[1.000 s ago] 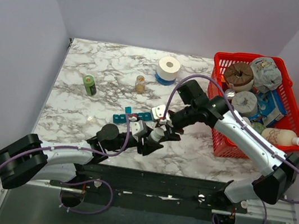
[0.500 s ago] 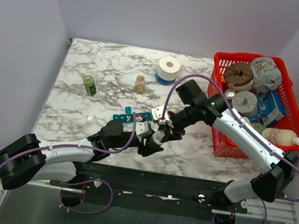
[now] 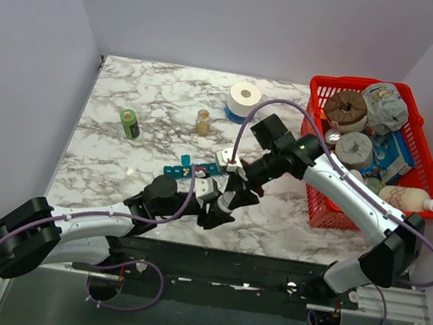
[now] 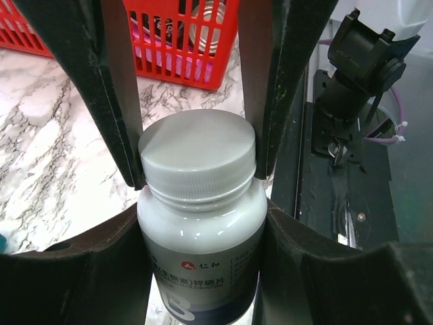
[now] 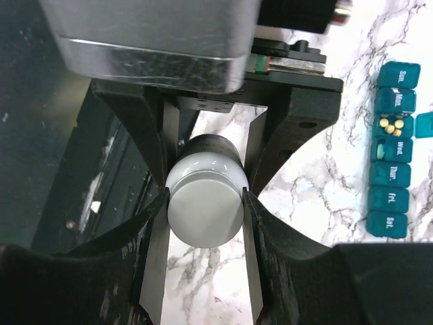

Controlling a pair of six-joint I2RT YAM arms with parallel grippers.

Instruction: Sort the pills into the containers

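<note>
A white bottle with a white screw cap hangs above the table's near side, and my left gripper is shut on its body. My right gripper is shut on the cap, one pad against each side. In the top view both grippers meet at the bottle, just right of the teal containers strip. The right wrist view shows that strip with one compartment open and several tan pills inside it. The other lids are down.
A red mesh basket full of goods stands at the right. At the back are a white tape roll, a small amber jar and a green can. The table's black front rail runs just below the grippers.
My right gripper has closed its fingers onto the bottle's cap while its arm shifted slightly left. The left gripper keeps its hold on the bottle.
</note>
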